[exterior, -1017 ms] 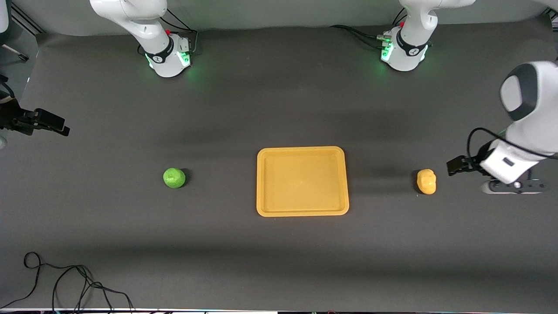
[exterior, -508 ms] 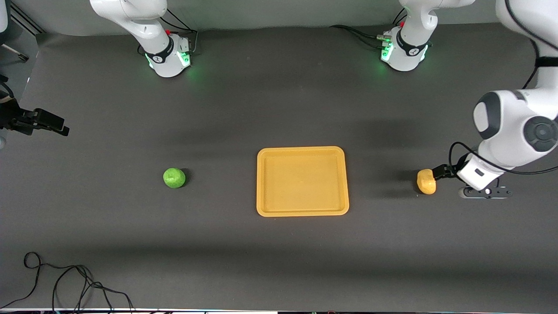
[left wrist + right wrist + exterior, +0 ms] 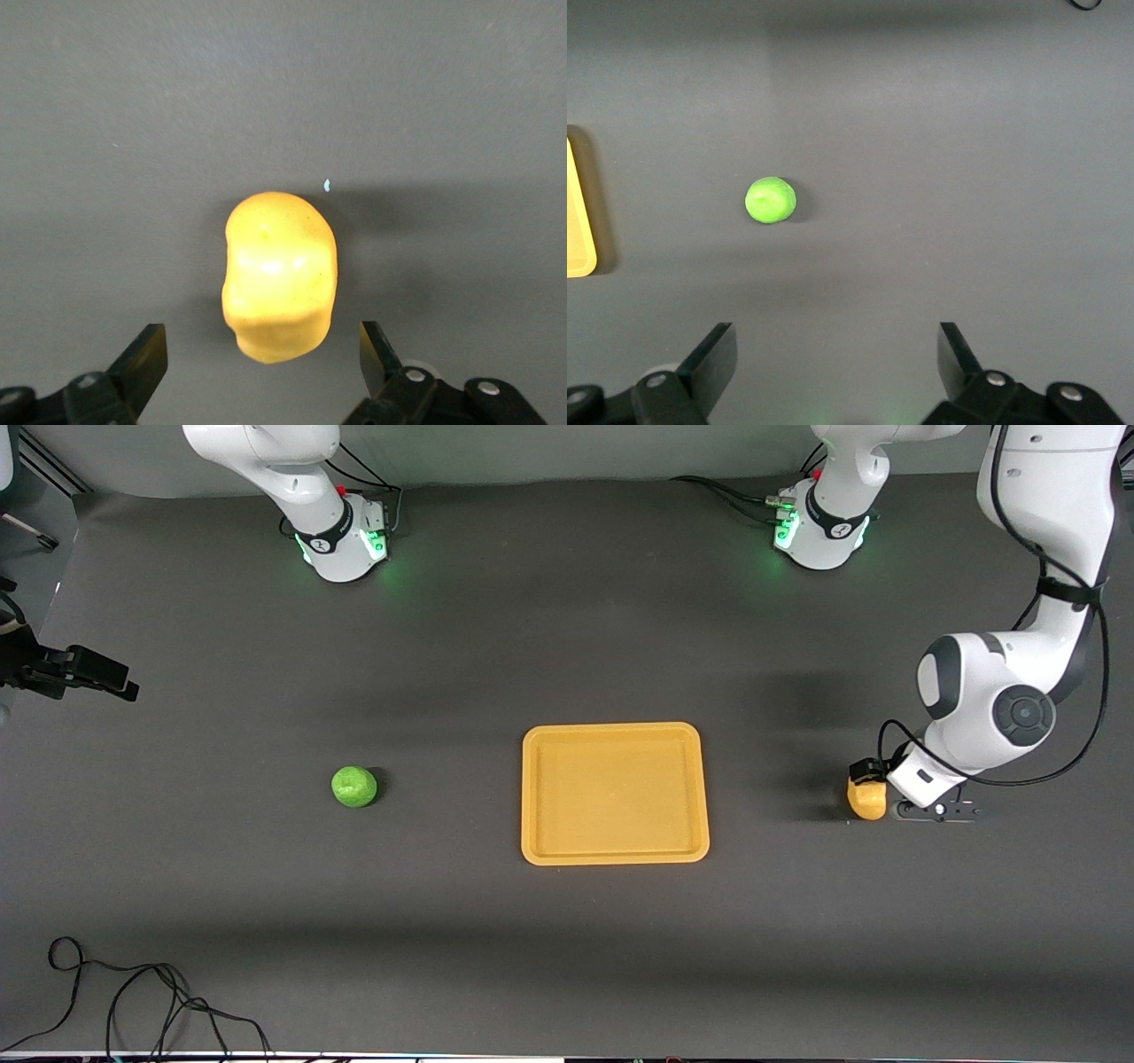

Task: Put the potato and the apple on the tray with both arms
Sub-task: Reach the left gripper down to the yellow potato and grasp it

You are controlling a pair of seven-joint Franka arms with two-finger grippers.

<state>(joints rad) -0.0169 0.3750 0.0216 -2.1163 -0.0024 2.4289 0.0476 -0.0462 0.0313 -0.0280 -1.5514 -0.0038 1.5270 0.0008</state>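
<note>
Front view is showing the dark surface (image 3: 567, 646) carrying the tray (image 3: 615, 856) at its middle. Toward the left arm's end, the left pincer (image 3: 266, 367) is hanging low over the potato (image 3: 867, 801), fingers spread on either side without touching. Toward the right arm's end, the right pincer (image 3: 837, 372) is waiting high, gaping wide, well apart from the apple (image 3: 354, 786).

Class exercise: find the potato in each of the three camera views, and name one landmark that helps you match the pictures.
Front view: the potato lies on the table toward the left arm's end, under the left gripper.
Left wrist view: the potato sits mid-picture between the open fingers.
Right wrist view: not in it.
Shared landmark: the tray, in front and right wrist views.
</note>
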